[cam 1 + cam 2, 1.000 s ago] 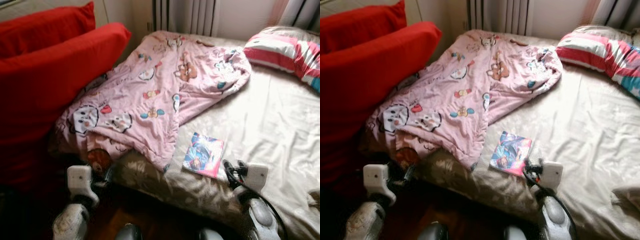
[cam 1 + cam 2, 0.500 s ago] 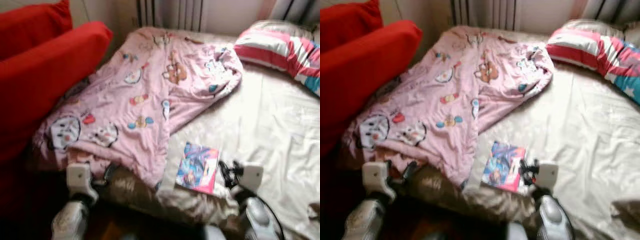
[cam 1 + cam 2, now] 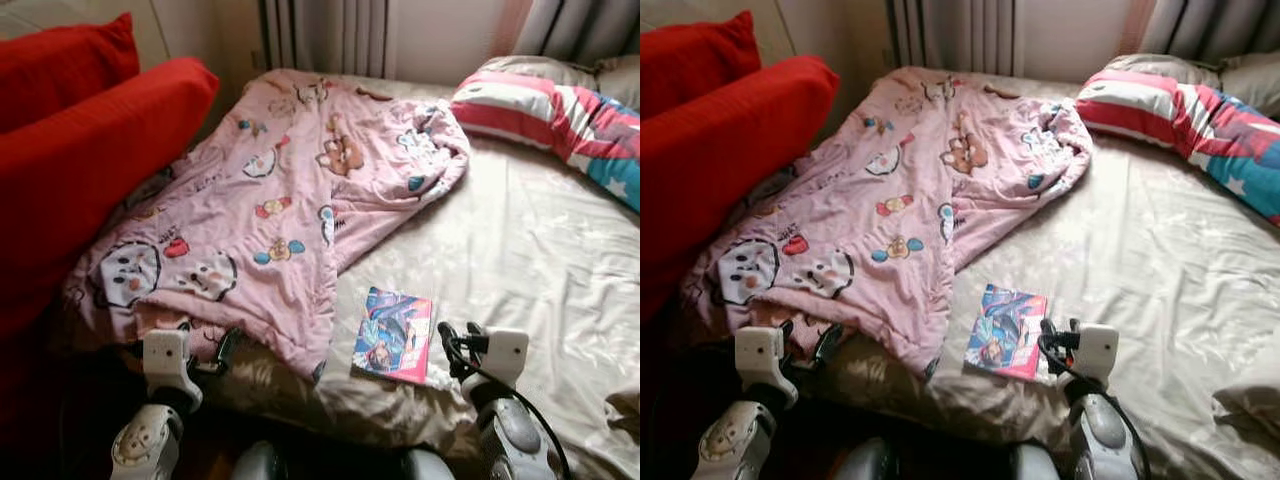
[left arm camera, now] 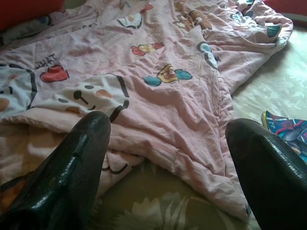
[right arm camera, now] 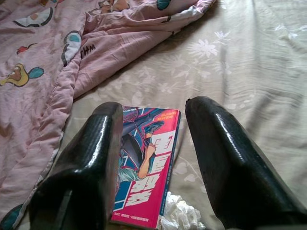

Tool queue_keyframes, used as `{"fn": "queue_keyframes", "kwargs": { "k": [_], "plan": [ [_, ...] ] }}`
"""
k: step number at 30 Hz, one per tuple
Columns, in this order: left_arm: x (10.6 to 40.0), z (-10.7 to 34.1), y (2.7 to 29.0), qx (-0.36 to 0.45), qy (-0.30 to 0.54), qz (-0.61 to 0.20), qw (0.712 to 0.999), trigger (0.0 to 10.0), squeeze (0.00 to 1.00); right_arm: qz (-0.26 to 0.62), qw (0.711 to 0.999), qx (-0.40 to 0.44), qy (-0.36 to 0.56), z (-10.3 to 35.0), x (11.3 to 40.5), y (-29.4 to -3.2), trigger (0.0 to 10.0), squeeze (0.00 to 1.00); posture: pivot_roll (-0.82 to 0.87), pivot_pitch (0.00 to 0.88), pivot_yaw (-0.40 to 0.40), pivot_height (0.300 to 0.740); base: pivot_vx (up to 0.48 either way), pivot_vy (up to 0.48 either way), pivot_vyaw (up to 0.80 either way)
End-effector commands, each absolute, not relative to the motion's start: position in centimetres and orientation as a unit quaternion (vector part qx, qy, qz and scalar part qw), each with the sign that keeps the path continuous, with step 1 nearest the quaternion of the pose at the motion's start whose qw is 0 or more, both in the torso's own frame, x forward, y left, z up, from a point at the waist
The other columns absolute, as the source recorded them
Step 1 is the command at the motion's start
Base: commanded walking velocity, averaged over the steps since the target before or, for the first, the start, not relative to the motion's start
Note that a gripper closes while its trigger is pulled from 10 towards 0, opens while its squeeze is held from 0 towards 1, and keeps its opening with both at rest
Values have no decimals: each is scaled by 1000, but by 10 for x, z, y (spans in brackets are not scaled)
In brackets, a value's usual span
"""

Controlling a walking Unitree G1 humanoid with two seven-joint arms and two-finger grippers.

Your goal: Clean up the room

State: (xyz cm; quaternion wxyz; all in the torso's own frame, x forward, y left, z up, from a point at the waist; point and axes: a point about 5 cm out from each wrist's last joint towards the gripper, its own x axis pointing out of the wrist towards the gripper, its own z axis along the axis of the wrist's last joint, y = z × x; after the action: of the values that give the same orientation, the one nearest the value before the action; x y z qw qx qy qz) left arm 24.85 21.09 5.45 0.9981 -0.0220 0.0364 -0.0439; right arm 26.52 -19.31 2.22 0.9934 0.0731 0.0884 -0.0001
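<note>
Hovering over the near edge of the bed [image 3: 540,250], the right tool [image 5: 152,158] is standing wide open and holding nothing, its fingers [image 5: 86,163] to the right of a comic book [image 3: 394,336] lying flat on the beige floral sheet. At the book's 5 o'clock, a crumpled white tissue [image 5: 178,213] is lying just beside its corner; the right wrist view is showing it clearly. Large characters are running down the book's pink cover, but they are too foreshortened to read. The left tool [image 4: 165,165] is also gaping open and empty, hanging at the mattress edge with the pink cartoon quilt [image 3: 270,210] draping off the bed right before it. Handwritten letters on the quilt are looking like "THHH". At 1 o'clock from the book, a broad stretch of bare sheet is lying open. Farther off, red cushions [image 3: 90,150] are crowding 10 o'clock, and a striped pillow [image 3: 545,110] is resting at 2 o'clock near the curtains [image 3: 325,35].
</note>
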Motion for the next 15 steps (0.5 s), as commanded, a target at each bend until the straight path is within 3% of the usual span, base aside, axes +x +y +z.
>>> {"fn": "queue_keyframes", "kwargs": {
  "k": [1, 8, 15],
  "plan": [
    [247, 51, 213, -22, 47, -41, 998, 10000, 0, 0, 993, 67, 96, 19, 265, -193, 10000, 0, 9, 101, 21, 642, 0, 0, 0],
    [246, 53, 213, -22, 45, -41, 998, 10000, 0, 4, 991, 62, 115, 15, 265, -192, 10000, 0, 9, 112, 25, 642, 0, 0, 0],
    [246, 55, 216, -20, 44, -42, 998, 10000, 0, -3, 992, 67, 108, 16, 268, -192, 10000, 0, 23, 134, 36, 602, 0, 0, 0]
  ]
}}
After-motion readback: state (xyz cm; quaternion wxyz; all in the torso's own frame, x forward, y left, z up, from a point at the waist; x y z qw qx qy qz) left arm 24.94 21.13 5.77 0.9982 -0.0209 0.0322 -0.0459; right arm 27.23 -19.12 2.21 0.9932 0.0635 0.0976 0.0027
